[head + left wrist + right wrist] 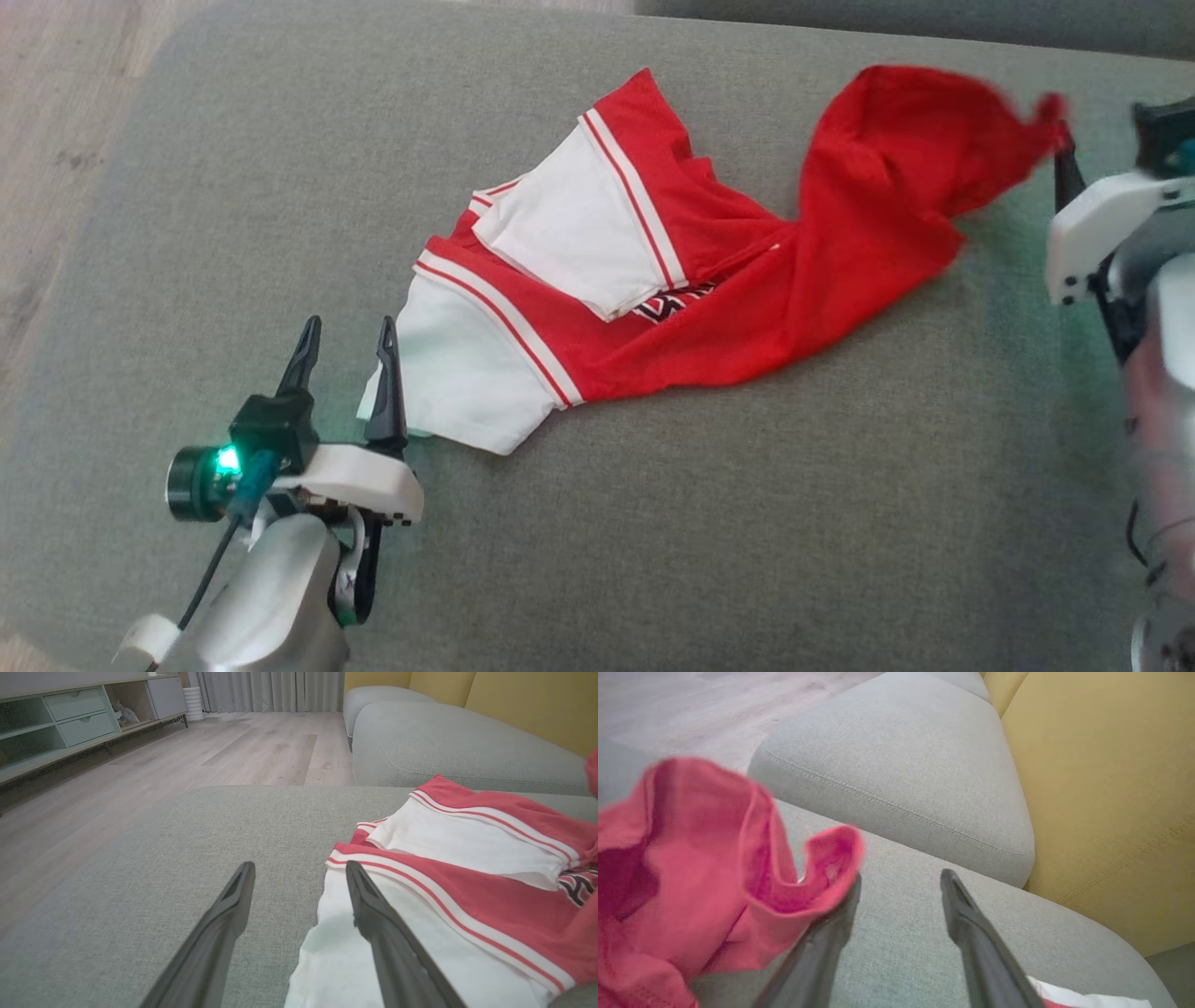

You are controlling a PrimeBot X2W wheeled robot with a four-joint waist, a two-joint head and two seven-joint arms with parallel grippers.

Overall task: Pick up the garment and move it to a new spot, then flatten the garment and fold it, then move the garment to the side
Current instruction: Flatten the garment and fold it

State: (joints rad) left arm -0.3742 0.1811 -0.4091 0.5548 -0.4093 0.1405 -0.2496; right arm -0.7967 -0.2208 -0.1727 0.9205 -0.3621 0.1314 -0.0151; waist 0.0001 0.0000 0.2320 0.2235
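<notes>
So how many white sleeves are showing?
2. One white sleeve lies across the middle of the garment; the other sleeve at its near-left end, by the left end effector.

Left gripper [349, 329]: held lower left in head view, fingers spread wide, pointed forward. Right gripper [900, 877]: held at right edge, jaws parted; pale wrist housing [1102, 224] blurred.
</notes>
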